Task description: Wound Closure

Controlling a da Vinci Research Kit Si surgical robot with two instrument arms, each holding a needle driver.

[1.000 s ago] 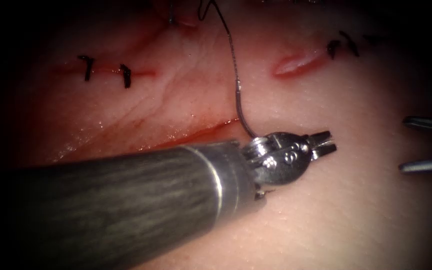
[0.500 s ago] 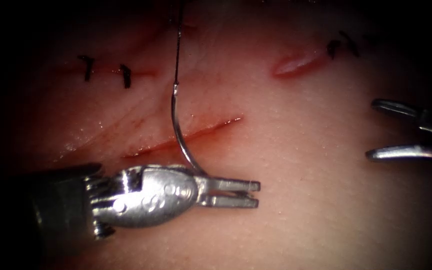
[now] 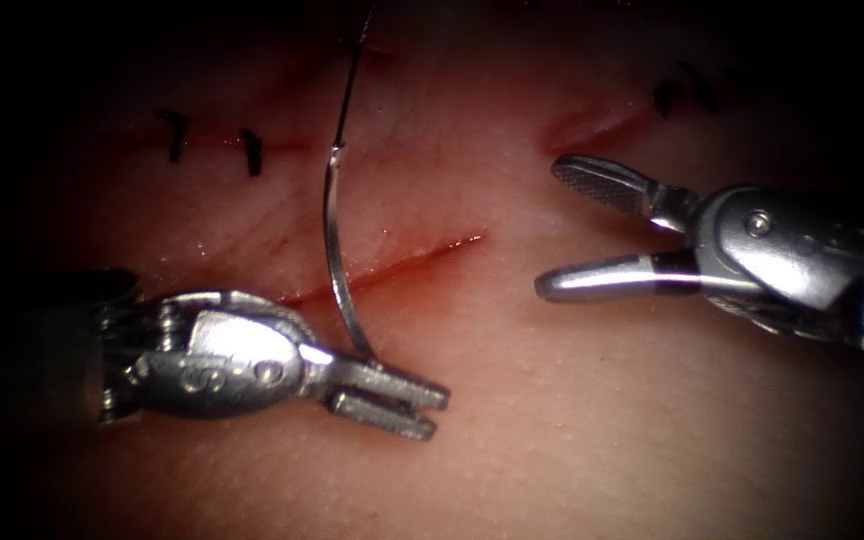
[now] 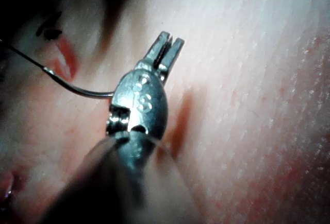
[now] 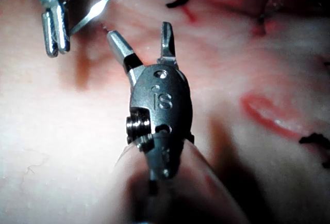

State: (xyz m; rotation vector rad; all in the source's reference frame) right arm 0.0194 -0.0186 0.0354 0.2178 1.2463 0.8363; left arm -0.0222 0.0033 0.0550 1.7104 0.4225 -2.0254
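Two dark stitches [image 3: 210,145] sit left; left gripper [image 3: 397,400] clamps the curved steel needle [image 3: 337,255] near its tip end, above pale tissue [image 3: 572,420]; right gripper [image 3: 567,230] gapes wide, empty.

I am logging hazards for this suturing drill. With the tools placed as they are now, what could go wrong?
1. The left tool grips the needle near its pointed end, at the base of its fingers; the long free curve, standing clear of the tissue, might swivel in the grip.
2. The right tool holds nothing and is open, close by; its fingers could snag the thread.
3. The taut thread could drag on the cut beneath the needle.
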